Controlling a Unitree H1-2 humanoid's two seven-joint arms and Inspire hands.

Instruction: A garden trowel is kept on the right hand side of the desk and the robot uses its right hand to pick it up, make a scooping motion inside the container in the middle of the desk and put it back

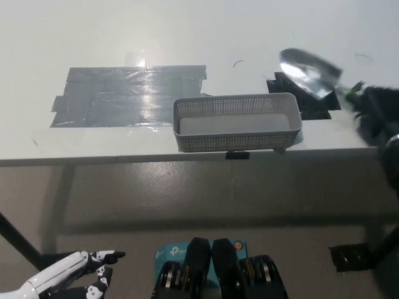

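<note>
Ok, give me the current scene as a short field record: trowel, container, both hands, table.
trowel: silver metal garden trowel, blurred, held by its handle, blade right of the container
container: grey perforated plastic basket, near the desk's front edge, nothing visible inside
right hand: black hand, at the picture's right edge, shut on the trowel
left hand: white hand, resting in front of the desk, open
desk: white desk with a grey tape patch

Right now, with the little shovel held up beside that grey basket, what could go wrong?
1. The right robot hand grips the trowel at the picture's blurred right edge, so how firm the hold is can't be told; it might slip.
2. The basket sits close to the desk's front edge, so a scoop that pushes it could tip it off.

The left robot hand rests away from the desk.
</note>
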